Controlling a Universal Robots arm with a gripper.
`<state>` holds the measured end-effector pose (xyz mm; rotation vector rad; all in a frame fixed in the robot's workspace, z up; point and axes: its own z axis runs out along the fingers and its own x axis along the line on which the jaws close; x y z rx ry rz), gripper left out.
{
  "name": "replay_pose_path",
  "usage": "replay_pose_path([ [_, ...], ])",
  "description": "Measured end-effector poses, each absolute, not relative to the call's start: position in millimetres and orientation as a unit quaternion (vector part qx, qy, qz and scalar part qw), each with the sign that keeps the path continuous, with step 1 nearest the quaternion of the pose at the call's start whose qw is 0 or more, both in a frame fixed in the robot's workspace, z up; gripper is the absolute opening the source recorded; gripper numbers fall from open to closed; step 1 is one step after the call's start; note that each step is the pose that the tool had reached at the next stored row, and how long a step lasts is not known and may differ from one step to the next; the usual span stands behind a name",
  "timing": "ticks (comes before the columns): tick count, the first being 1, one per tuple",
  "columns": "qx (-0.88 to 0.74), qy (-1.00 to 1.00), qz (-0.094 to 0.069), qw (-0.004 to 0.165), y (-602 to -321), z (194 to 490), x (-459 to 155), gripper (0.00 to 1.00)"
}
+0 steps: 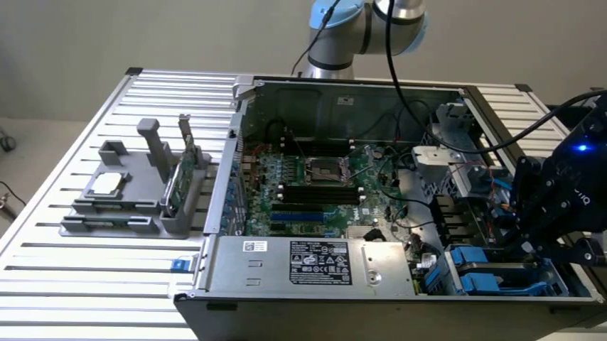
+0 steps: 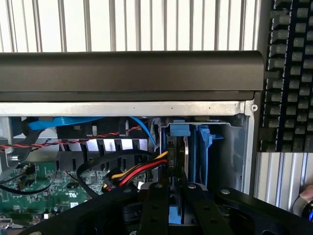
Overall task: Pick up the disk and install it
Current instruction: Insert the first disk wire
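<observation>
The disk [image 2: 186, 154] stands on edge in the drive bay at the corner of the open computer case [image 1: 332, 92], with its blue rails [image 2: 202, 147] on either side. My gripper [image 2: 177, 198] is right above it, and the black fingers [image 2: 157, 205] are closed. In the exterior view the gripper [image 1: 536, 245] hangs over the blue drive bay [image 1: 484, 277] at the case's near corner, on the exterior view's right. Red, yellow and black power wires [image 2: 142, 171] run up to the disk's side.
The motherboard [image 1: 323, 185] with its cables fills the case, and a power supply [image 1: 313, 263] sits along the near wall. A grey fixture [image 1: 124, 213] on the exterior view's left holds a small silver chip [image 1: 106, 183] and a green card [image 1: 185, 170]. A keyboard [image 2: 293, 73] lies beside the case.
</observation>
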<state>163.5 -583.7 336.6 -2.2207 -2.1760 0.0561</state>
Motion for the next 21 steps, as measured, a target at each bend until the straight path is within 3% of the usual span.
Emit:
replay_pose_path([
  [21, -0.712, -0.702, 0.014, 0.021, -585.1, 336.6, 164.0, 0.17],
])
